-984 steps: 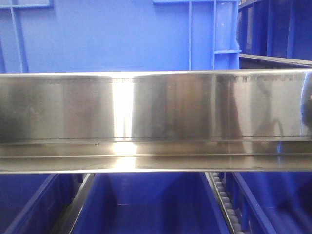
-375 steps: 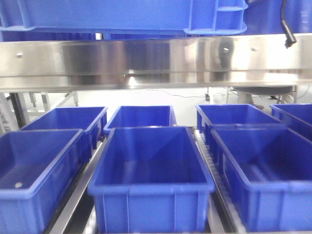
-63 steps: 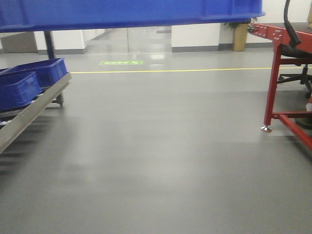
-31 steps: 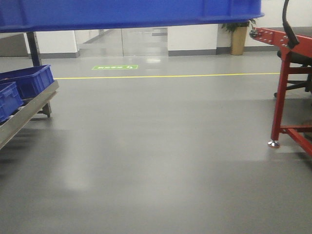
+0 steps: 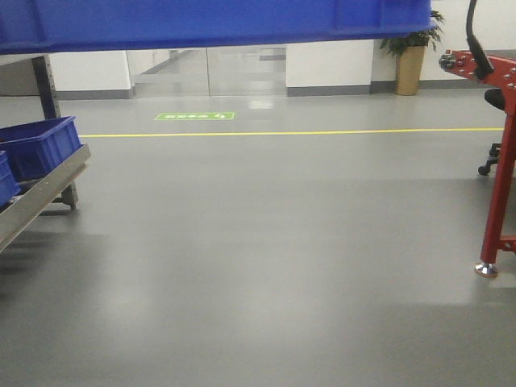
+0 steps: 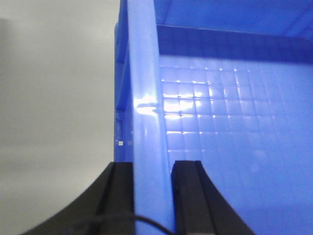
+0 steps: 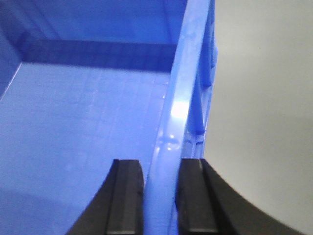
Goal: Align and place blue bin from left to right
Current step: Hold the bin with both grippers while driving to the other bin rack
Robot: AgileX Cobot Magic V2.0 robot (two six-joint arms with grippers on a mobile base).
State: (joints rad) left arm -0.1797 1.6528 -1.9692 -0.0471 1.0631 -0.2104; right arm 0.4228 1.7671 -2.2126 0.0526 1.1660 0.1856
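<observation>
Blue bin (image 6: 220,122), seemingly grid-patterned inside.

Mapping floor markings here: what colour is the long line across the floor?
The floor line is yellow, clearest in the exterior front-facing view.

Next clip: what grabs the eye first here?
The blue bin fills the top of the front view, carried above grey floor. At the wrists, the left end effector and right end effector each clamp its rim. A red frame stands far right.
</observation>
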